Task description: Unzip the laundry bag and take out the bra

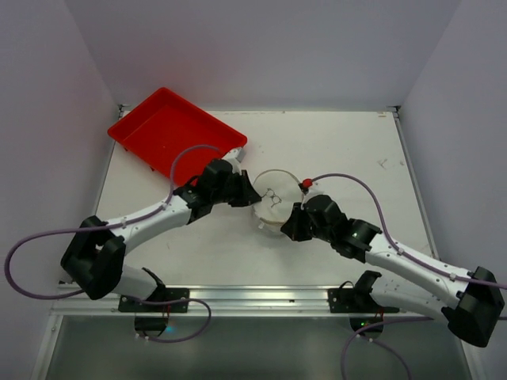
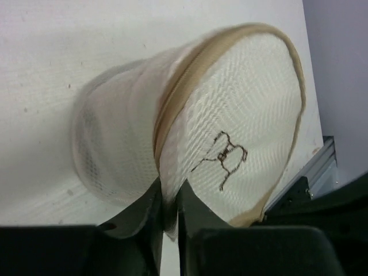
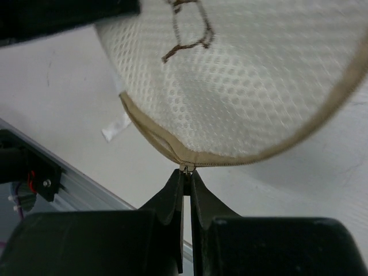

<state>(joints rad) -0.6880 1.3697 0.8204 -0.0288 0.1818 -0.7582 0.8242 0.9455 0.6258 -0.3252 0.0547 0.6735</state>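
Note:
The white round mesh laundry bag with a small dark bra drawing sits mid-table between my arms, lifted on one side. In the left wrist view the bag shows its tan zipper rim. My left gripper is shut on a fold of the bag's white fabric at its edge; it shows in the top view. My right gripper is shut on the small metal zipper pull at the tan rim of the bag; it shows in the top view. The bra itself is hidden.
A red rectangular tray stands at the back left. A white tag hangs from the bag's rim. The aluminium rail at the table's near edge runs in front of both grippers.

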